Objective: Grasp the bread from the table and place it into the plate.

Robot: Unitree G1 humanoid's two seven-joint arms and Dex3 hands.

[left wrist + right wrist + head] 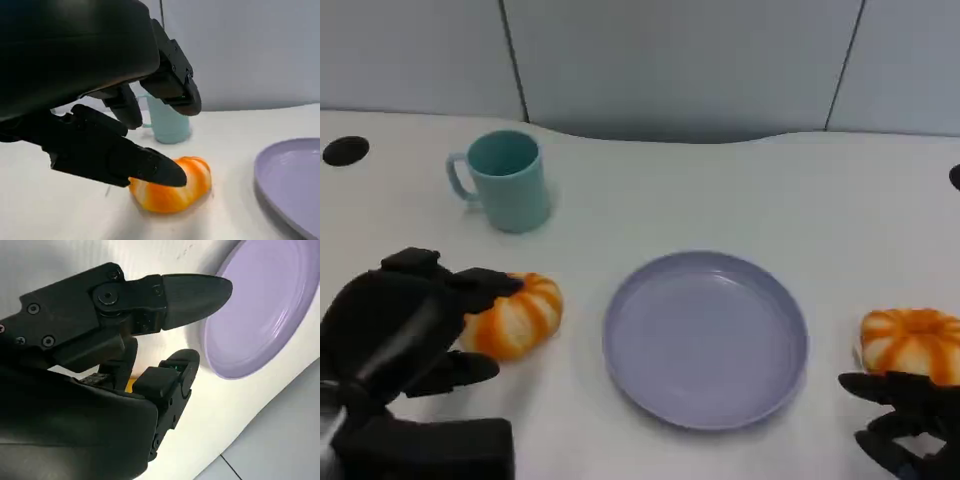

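An orange-striped bread (515,317) is seen lying on the white table (740,190), left of the lavender plate (706,338), with the spread fingers (150,167) of the left hand (400,330) near it (no firm grip is visible). A second bread (912,343) lies right of the plate, just beyond the right hand (905,415), whose fingers are apart and hold nothing.

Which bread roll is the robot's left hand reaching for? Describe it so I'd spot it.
Start at the lilac plate mid-table. On the side where the teal mug stands lies an orange-and-white striped roll, at the left hand. The other roll lies across the plate, far from the mug.
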